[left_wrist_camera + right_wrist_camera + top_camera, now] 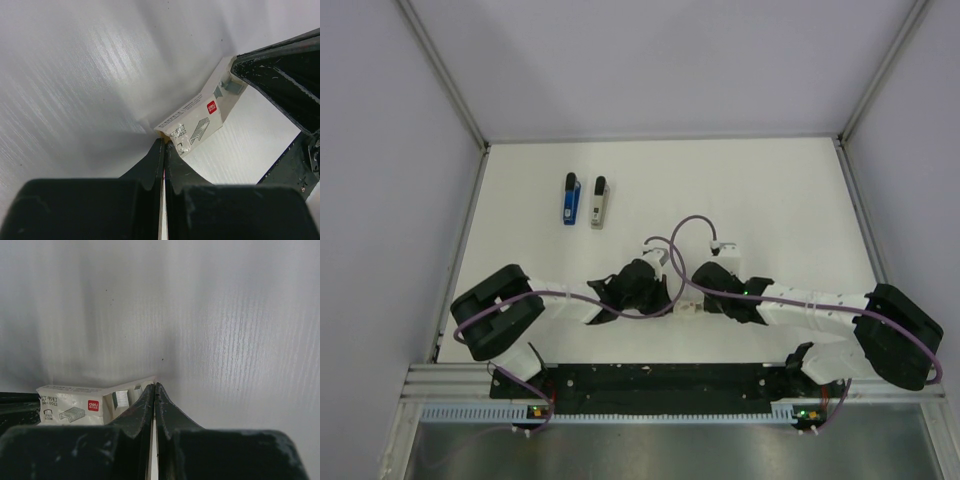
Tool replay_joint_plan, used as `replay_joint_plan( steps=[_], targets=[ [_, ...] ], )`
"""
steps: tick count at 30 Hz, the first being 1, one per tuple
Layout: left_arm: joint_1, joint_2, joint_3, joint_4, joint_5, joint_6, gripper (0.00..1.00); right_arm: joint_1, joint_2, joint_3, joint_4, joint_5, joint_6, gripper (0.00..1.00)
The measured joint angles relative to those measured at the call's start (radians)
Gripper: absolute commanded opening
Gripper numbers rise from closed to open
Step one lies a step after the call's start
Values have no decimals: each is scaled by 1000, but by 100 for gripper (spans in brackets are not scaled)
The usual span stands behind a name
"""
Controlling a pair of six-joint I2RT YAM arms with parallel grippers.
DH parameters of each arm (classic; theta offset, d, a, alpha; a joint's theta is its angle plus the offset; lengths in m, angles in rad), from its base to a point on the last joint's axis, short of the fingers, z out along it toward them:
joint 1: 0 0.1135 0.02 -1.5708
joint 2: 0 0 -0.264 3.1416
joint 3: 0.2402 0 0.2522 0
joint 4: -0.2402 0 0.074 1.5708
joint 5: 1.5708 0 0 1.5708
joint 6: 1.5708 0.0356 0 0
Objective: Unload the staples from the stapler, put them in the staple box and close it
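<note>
Stapler (571, 199), long axis up-table: we list it far-left of the clenched left gripper (164, 146) and right gripper (154, 386), left nearer

1. This is a robotics lab, set up as an enclosed test cell.
2. A bare white table (770, 190) is boxed in by plain pale wall panels (670, 60) on aluminium posts (445, 75).
3. The left arm (555, 295) and right arm (810, 305) are bolted to an aluminium rail (660, 372), with a slotted cable duct (650, 411) and loose purple cables (690, 225).

Top camera high over the bench's (770, 200) near edge, looking down on everything, both wrist cameras low, close, sharing the staple box (192, 122)
</note>
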Motion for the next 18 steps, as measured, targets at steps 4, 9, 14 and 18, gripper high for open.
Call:
replay_joint_plan(
  steps=[4, 9, 14, 18],
  targets=[
    [-4, 0, 0, 0, -5, -9, 0, 15, 0, 0, -4, 5, 16, 0],
    [-7, -8, -15, 13, -13, -18, 0, 25, 0, -2, -5, 14, 48, 0],
    [-13, -26, -36, 22, -23, -23, 0, 31, -16, -17, -1, 15, 80, 0],
    [-14, -35, -46, 23, -27, -28, 0, 34, -30, -28, 1, 15, 103, 0]
  ],
)
